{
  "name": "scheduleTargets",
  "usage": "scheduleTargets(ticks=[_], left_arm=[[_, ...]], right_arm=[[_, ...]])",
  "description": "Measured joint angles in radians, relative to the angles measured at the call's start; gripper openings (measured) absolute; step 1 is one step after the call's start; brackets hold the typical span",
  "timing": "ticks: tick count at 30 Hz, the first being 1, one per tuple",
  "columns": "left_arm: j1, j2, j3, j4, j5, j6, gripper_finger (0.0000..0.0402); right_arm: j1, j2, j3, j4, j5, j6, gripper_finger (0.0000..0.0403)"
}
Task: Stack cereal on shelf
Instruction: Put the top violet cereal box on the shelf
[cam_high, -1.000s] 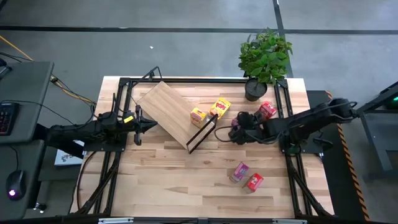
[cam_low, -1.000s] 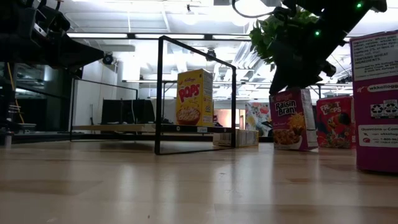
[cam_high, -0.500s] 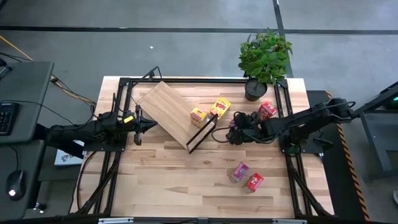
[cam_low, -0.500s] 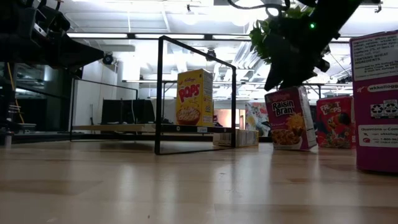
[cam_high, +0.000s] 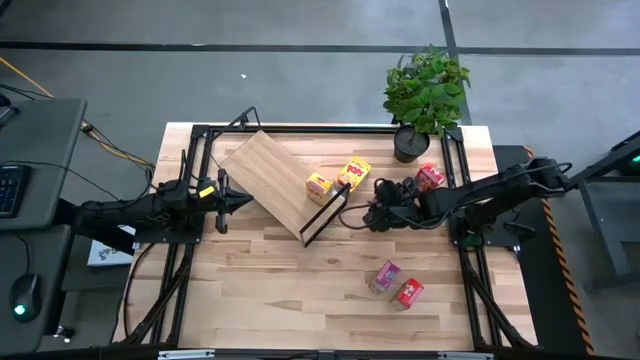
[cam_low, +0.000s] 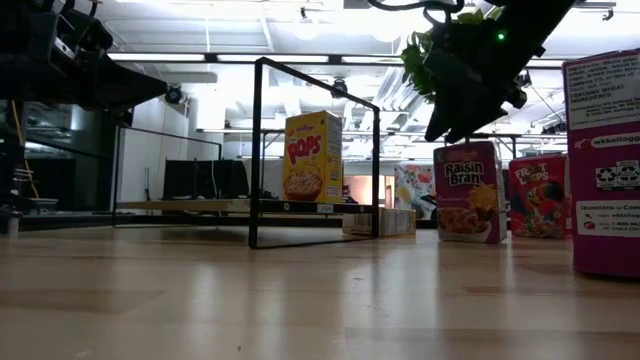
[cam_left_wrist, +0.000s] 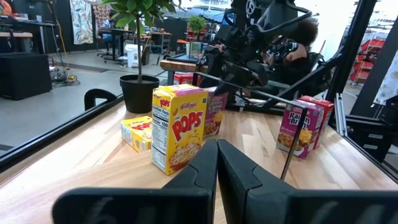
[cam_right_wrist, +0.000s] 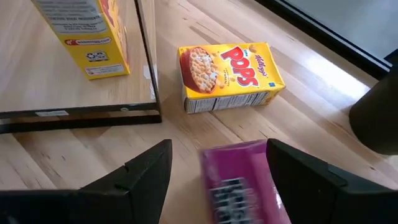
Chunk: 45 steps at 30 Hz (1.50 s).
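Observation:
The shelf (cam_high: 268, 176) is a light wood board with a black wire frame (cam_low: 262, 150) at its right end. One yellow cereal box (cam_low: 313, 156) stands upright on the board. The other yellow box (cam_right_wrist: 230, 74) lies flat on the table beside the frame. A pink-purple box (cam_low: 468, 191) stands upright on the table. My right gripper (cam_right_wrist: 221, 177) hovers just above it, open, a finger on either side of the box top (cam_right_wrist: 239, 180). A red box (cam_high: 430, 177) stands by the plant pot. A pink-purple box (cam_high: 385, 275) and a red box (cam_high: 408, 293) lie toward the near edge. My left gripper (cam_high: 222, 200) waits shut, left of the shelf.
A potted green plant (cam_high: 425, 95) stands at the table's far right corner, close behind my right arm. Black metal frame rails (cam_high: 195, 160) run along the table's edges. Bare tabletop (cam_high: 290, 290) lies between the shelf and the near edge.
The pink-purple box under my right gripper leaned over half a second ago and now stands upright on the table. My right gripper has risen a little off the box top and shifted slightly toward the shelf.

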Motion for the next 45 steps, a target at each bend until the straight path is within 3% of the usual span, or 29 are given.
scheduleTargets(ticks=[12,21,25,34,45], left_arm=[[0.0,0.0,0.0,0.0,0.0,0.0,0.0003],[0.0,0.0,0.0,0.0,0.0,0.0,0.0003],[0.0,0.0,0.0,0.0,0.0,0.0,0.0003],[0.0,0.0,0.0,0.0,0.0,0.0,0.0003],[0.0,0.0,0.0,0.0,0.0,0.0,0.0003]], right_arm=[[-0.003,-0.004,0.0,-0.011,-0.034,-0.009,0.0262],[-0.003,-0.072,0.001,-0.077,-0.003,0.011,0.0359],[-0.003,-0.109,0.002,-0.074,-0.003,-0.007,0.0382],[-0.013,-0.111,-0.02,-0.166,-0.056,0.036,0.0385],[-0.101,-0.103,-0.029,-0.146,-0.141,-0.016,0.0385]])
